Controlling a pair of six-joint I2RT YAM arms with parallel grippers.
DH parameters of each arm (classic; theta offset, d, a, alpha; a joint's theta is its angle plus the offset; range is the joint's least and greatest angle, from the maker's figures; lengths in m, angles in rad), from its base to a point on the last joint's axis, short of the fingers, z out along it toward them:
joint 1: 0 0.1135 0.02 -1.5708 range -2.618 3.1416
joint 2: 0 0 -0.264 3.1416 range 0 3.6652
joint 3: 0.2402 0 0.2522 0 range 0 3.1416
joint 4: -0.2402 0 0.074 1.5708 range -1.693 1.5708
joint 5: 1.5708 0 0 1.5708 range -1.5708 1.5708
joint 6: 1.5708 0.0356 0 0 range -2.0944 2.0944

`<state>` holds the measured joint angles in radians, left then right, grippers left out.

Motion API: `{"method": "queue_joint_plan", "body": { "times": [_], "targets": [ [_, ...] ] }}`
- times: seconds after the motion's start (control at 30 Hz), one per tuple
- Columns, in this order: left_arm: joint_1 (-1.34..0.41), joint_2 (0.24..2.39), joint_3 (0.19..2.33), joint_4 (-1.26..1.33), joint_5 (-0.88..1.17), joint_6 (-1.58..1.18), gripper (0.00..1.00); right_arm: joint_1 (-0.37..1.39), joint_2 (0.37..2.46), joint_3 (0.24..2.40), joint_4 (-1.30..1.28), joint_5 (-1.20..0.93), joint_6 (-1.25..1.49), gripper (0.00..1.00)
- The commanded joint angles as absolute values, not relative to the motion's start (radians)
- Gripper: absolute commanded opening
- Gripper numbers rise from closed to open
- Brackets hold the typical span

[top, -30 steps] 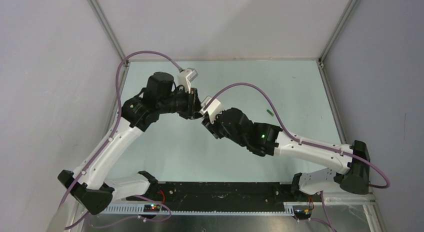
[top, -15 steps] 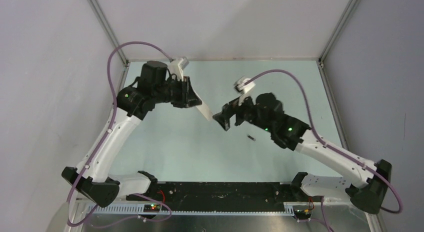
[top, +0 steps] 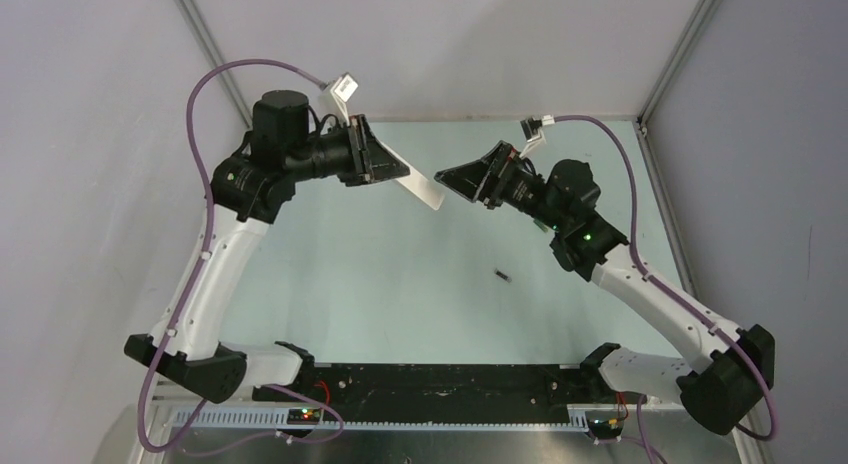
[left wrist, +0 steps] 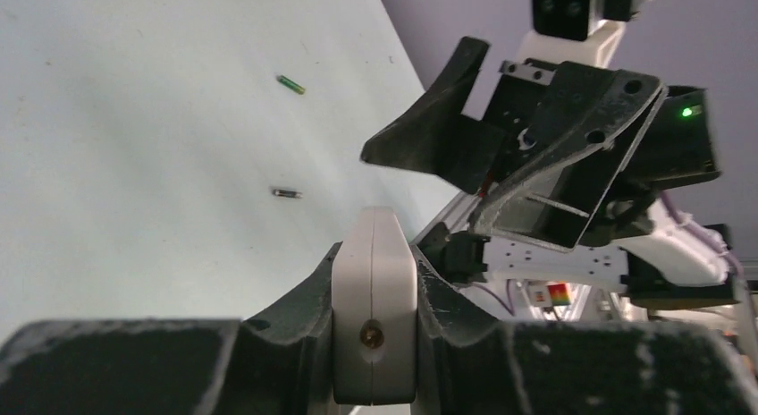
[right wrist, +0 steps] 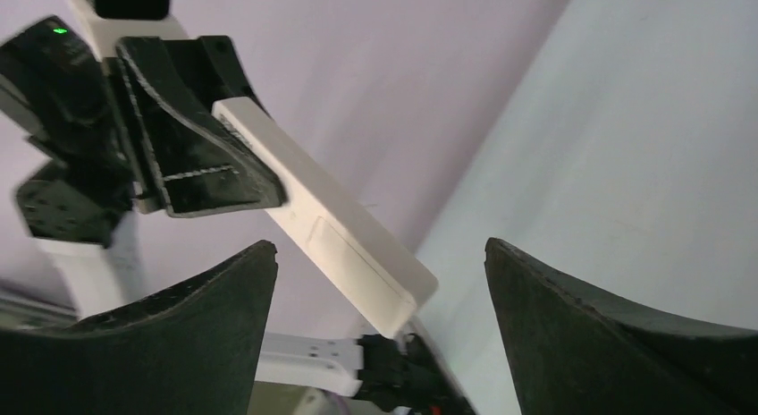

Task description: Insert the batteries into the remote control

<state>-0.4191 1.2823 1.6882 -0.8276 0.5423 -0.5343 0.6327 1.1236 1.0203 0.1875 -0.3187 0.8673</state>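
Observation:
The white remote control (top: 418, 191) is held up off the table, my left gripper (top: 395, 174) shut on one end while its free end points to the right. The left wrist view has it end-on (left wrist: 374, 281), pinched between both fingers. My right gripper (top: 455, 179) hangs open just right of the remote's free end, touching nothing. From the right wrist, the remote (right wrist: 331, 223) slants between that gripper's spread fingers, farther off. One dark battery (top: 503, 275) lies on the table below. The left wrist view shows two batteries, one dark (left wrist: 286, 193) and one greenish (left wrist: 290, 84).
The pale green table (top: 350, 284) is boxed in by grey walls with metal corner posts (top: 215, 59). A black rail (top: 450, 379) runs along the near edge between the arm bases. Purple cables loop above both arms.
Both arms have risen and drawn apart. The right gripper has opened and risen toward the far wall. A battery now shows on the table where the right arm hid it a second ago.

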Motion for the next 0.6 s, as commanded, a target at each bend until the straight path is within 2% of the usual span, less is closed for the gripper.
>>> {"method": "queue_joint_plan", "body": {
  "times": [0.0,0.23,0.57],
  "targets": [
    [-0.398,1.301,1.756,-0.778,0.647,-0.648,0.00,0.632,1.163,1.017,0.407,-0.428,1.113,0.93],
    [-0.368,1.313,1.763,-0.744,0.665,-0.761,0.00,0.638,1.201,1.007,0.485,-0.465,1.180,0.97],
    [-0.356,1.296,1.701,-0.669,0.705,-0.868,0.00,0.630,1.286,1.001,0.607,-0.490,1.281,0.90]
  ]
}}
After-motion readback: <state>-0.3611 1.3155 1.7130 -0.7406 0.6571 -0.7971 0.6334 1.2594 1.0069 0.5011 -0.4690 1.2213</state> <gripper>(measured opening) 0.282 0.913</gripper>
